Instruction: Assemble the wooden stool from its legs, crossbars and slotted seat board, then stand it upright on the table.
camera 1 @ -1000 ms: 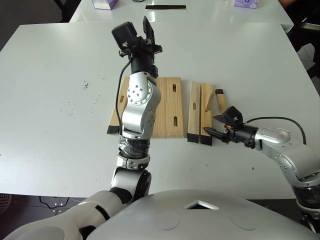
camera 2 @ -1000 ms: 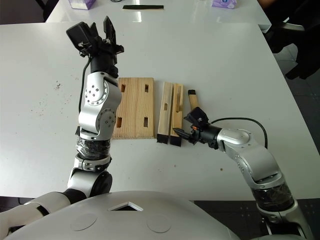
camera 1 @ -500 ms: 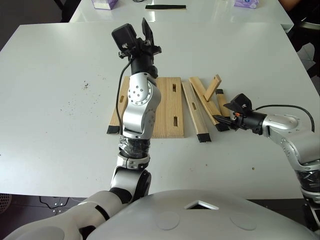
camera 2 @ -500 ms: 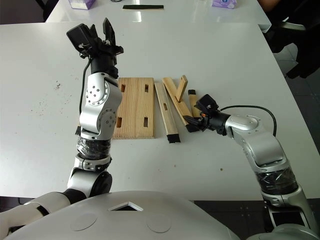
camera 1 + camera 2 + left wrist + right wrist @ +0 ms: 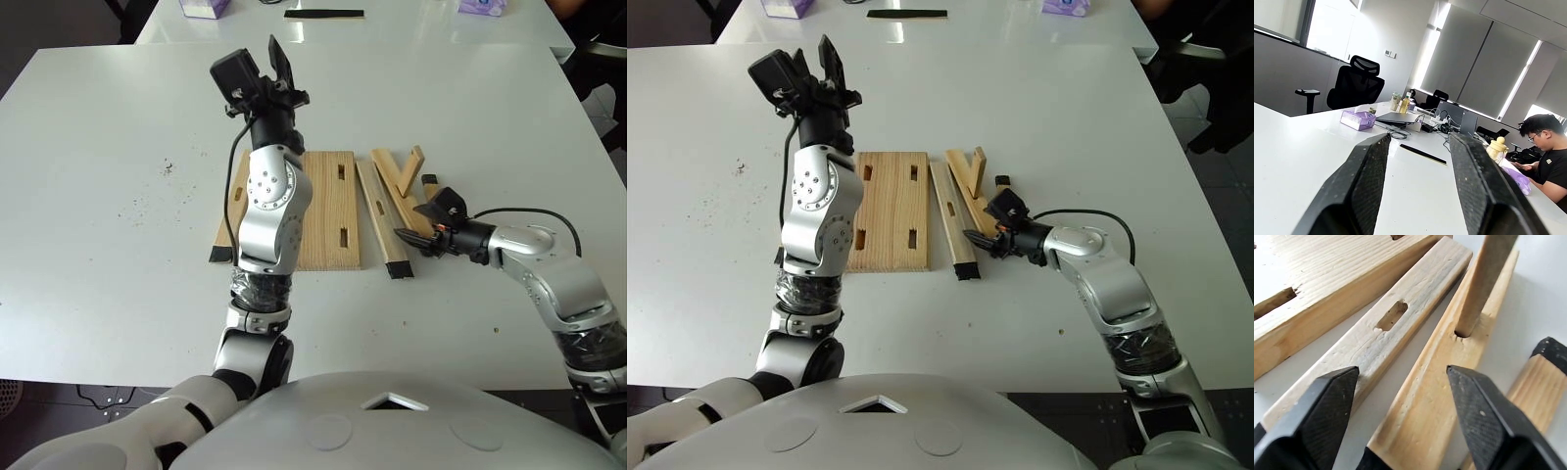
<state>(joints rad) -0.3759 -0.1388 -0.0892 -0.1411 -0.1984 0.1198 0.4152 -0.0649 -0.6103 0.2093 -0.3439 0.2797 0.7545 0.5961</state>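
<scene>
Slotted seat board (image 5: 331, 211) is lying flat at mid-worktop (image 5: 118, 127), slots facing up.

Just right of the board, the first leg (image 5: 380, 217) is lying slot-up, with its black-capped end toward the robot. Beside it, the second leg (image 5: 402, 196) is lying at an angle. A crossbar (image 5: 415, 164) is standing tilted in its slot, so the pair is forming a V. A third leg (image 5: 429, 186) is lying just beyond, partly behind the right arm.

At the board's left edge another wooden piece (image 5: 223, 243) is showing, probably a leg; the left arm is covering most of it.

Right tool (image 5: 1400, 373) is sitting low at the near ends of the first and second legs. Its fingers (image 5: 1327, 406) are spread wide and gripping nothing.

Left tool (image 5: 284, 70) is hanging raised above the board's far end, jaws partly open and holding nothing.
</scene>
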